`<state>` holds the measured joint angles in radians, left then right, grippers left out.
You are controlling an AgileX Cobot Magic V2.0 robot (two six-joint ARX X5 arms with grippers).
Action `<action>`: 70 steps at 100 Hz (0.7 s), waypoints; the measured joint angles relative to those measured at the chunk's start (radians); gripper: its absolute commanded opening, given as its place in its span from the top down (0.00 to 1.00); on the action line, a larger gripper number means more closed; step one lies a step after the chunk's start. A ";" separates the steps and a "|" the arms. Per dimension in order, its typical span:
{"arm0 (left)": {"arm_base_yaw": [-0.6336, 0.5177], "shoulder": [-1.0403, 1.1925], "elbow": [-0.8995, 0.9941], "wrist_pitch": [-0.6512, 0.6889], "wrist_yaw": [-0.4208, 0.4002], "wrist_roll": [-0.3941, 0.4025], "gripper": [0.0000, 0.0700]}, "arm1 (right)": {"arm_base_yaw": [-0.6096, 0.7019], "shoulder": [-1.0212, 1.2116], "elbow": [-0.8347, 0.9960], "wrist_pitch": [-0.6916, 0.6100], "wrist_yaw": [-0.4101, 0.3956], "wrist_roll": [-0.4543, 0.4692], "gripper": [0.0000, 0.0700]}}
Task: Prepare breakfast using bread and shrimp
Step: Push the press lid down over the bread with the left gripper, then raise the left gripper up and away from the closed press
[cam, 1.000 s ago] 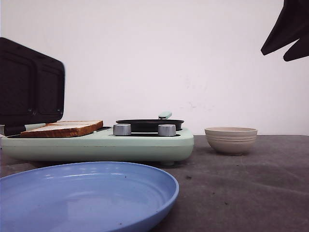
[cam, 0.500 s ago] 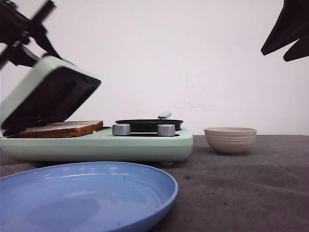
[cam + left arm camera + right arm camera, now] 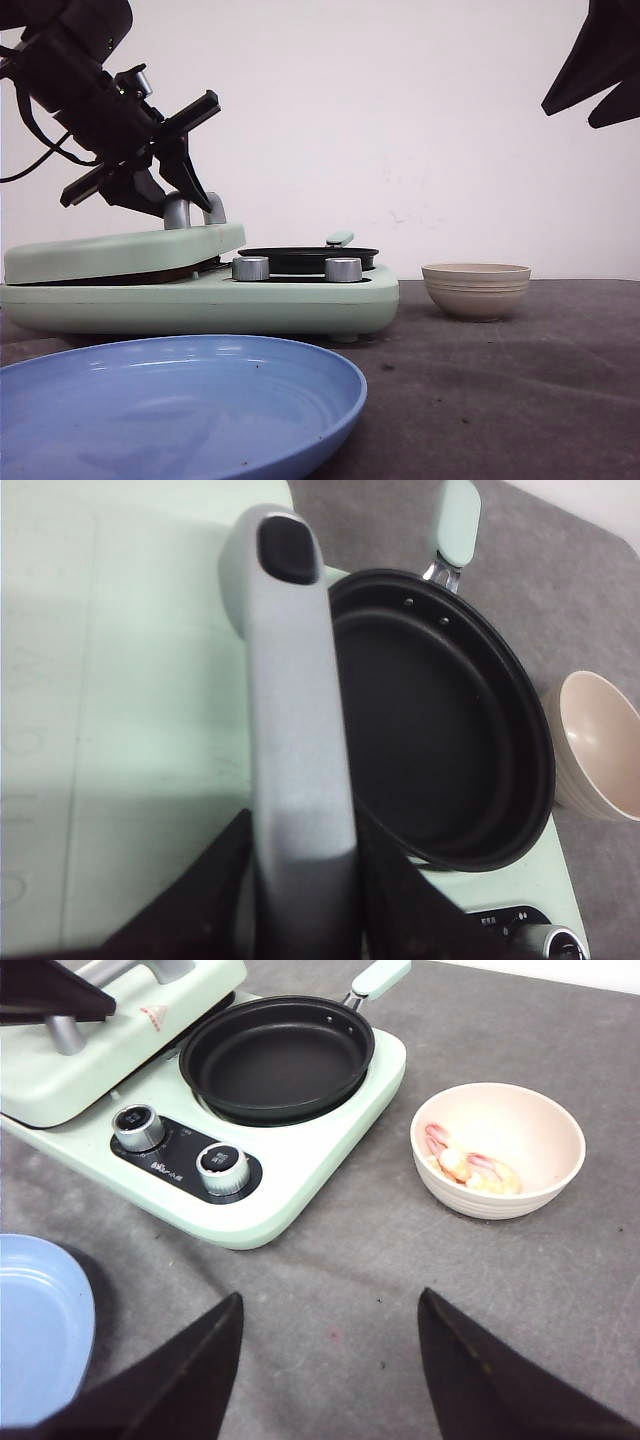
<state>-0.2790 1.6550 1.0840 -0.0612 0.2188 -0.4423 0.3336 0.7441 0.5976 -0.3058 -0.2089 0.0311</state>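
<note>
We see the left tool (image 3: 190,175) closed around the silver bar handle (image 3: 295,750) of the mint-green sandwich-press lid (image 3: 120,250), its dark fingers (image 3: 200,900) pressed against either side of the bar. The lid rests tilted on the bread on the mint-green breakfast cooker (image 3: 300,300), so the white bread slices sit mostly hidden beneath it and we can see only a brown crust edge. Just beside the lid, on the same cooker, rests the round black frying pan (image 3: 276,1057) with its pale green handle (image 3: 380,977); two silver knobs (image 3: 221,1160) stand on the cooker's front edge. Near the cooker on the grey surface (image 3: 400,1290) sits the cream ribbed bowl (image 3: 498,1150), holding a few pink shrimp (image 3: 465,1165). The round blue plate (image 3: 180,410) lies close to the camera, apart from the cooker. The right tool (image 3: 330,1380) hangs above the surface, its fingers spread wide and gripping nothing.
</note>
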 measured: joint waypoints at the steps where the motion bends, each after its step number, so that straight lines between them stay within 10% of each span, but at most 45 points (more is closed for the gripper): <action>1: -0.001 0.000 0.001 0.001 -0.001 0.000 0.99 | 0.000 0.000 0.000 0.000 0.000 0.000 0.52; 11: -0.007 0.000 0.002 0.002 -0.013 0.001 0.94 | 0.000 0.000 0.000 -0.001 0.000 0.000 0.52; 29: -0.005 0.008 0.025 -0.006 -0.038 -0.032 0.39 | 0.000 0.000 0.000 -0.006 0.000 0.000 0.52; 70: 0.010 -0.114 0.009 -0.099 -0.064 0.016 0.38 | 0.000 0.000 0.000 -0.007 0.000 0.000 0.52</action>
<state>-0.2695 1.5410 1.0927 -0.1604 0.1547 -0.4263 0.3336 0.7441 0.5976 -0.3130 -0.2089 0.0311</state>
